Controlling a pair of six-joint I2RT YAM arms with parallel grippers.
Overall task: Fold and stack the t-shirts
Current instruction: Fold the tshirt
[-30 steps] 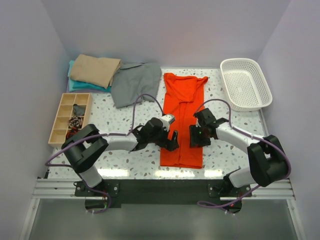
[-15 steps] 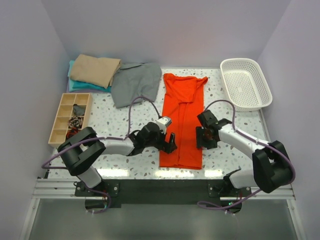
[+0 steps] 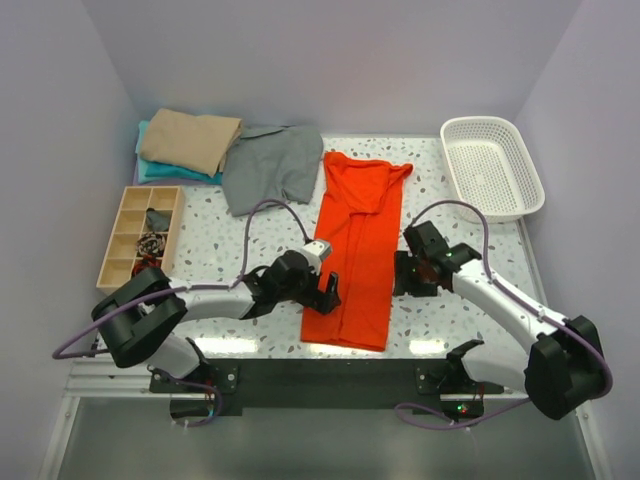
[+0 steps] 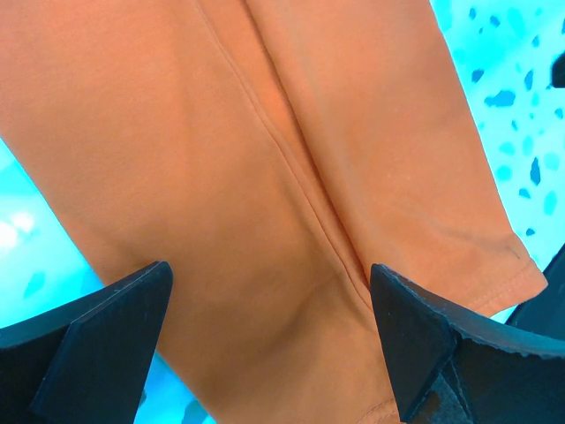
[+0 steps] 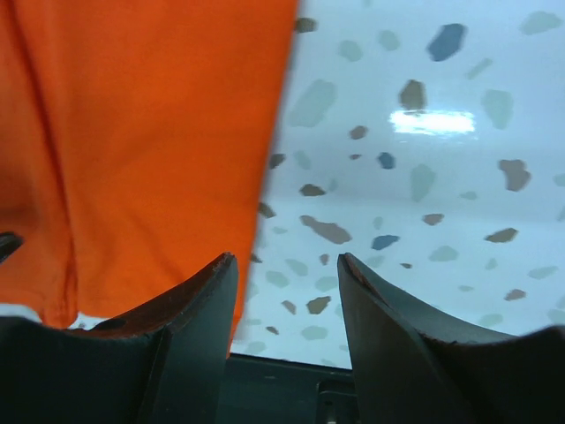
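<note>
- Since a second earlier, your orange-red t-shirt (image 3: 355, 250) had swung round. Its hem had slid toward 7 o'clock while the collar kept near 12 o'clock, so the long folded strip lay slanted rather than straight.
- Your left gripper (image 3: 327, 293) had drawn back toward 7 o'clock along with that hem. Your right gripper (image 3: 402, 277) had shifted a little toward 3 o'clock.
- You had the orange-red t-shirt in the middle of the worktop (image 3: 440, 200), sleeves folded in, with a seam line running down its length.
- Your left gripper sat low over the shirt's left edge near the hem. In the left wrist view its jaws stood wide apart (image 4: 265, 327), with orange cloth (image 4: 265, 132) filling the space between them. I could not tell whether the fingertips pressed on the cloth.
- Your right gripper sat just beside the shirt's right edge. In the right wrist view its jaws were partly apart (image 5: 287, 309), with only speckled worktop (image 5: 424, 177) between them. The cloth edge (image 5: 132, 132) ran down to the left-hand finger, and nothing was clamped.
- You had the grey t-shirt (image 3: 270, 165) spread loosely at 11 o'clock of the orange one, close beside its collar.
- At 10 o'clock, in the far left corner, the folded tan t-shirt (image 3: 190, 140) lay on top of the folded teal t-shirt (image 3: 150, 172).
- The wooden tray (image 3: 120, 240) stood at 9 o'clock, and the white mesh basket (image 3: 492, 165) at 2 o'clock.
</note>
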